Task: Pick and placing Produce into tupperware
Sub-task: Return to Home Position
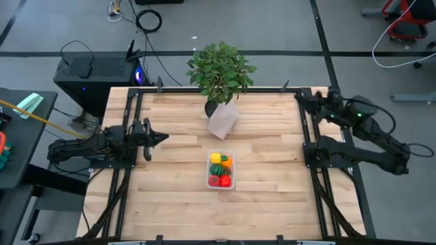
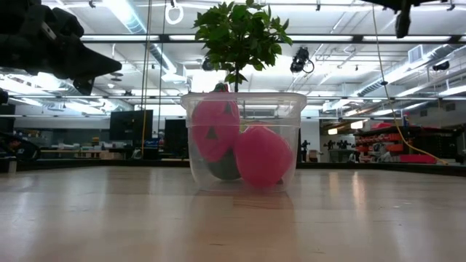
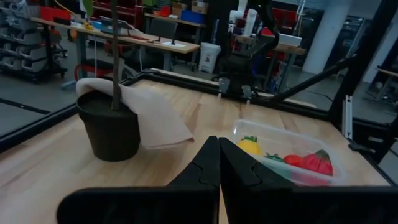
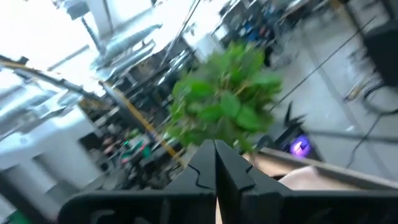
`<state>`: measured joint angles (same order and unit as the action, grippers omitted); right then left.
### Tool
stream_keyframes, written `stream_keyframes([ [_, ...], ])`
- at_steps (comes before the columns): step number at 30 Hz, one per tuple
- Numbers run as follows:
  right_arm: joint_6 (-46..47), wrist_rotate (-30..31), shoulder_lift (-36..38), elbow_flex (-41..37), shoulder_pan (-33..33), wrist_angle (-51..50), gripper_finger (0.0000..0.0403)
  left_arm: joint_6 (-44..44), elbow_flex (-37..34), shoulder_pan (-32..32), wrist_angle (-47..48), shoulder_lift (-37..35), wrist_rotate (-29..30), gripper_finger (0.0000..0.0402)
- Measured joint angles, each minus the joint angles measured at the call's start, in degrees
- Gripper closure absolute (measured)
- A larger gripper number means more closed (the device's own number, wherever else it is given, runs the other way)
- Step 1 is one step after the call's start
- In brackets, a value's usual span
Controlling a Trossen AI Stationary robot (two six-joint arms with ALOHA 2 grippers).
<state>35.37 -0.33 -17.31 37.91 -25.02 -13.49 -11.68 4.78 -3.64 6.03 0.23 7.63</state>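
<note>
Left gripper [image 1: 161, 138] pressed together, empty, near tupperware [image 1: 210, 178] w/ produce [image 1: 220, 170] inside. Right gripper [image 1: 302, 98] likewise, at counter [image 1: 272, 204] corner. Risk: wide swing home clips plant [image 1: 219, 68].

The tupperware [image 1: 208, 170] sits mid-worktop [image 1: 272, 150] with the produce [image 1: 220, 170] inside it, the potted plant [image 1: 221, 68] stands behind it near the far edge, the left pincer [image 1: 163, 138] is to its left, and the right pincer [image 1: 298, 97] is at the far right corner.

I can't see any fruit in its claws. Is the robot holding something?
No. The left gripper and right gripper are both shut on nothing; the toy produce lies in the tupperware.
</note>
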Motion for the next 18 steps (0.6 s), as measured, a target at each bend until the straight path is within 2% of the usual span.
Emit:
stream_keyframes([
  [8,-3.84,7.33,7.81,-0.64,0.0,0.62,0.0402,-1.51,0.0,0.0,0.02,0.0,0.23,0.0395],
  [18,-0.08,9.75,17.05,-13.34,0.0,13.36,0.0403,-5.04,0.01,0.0,0.48,0.0,0.22,0.0395],
])
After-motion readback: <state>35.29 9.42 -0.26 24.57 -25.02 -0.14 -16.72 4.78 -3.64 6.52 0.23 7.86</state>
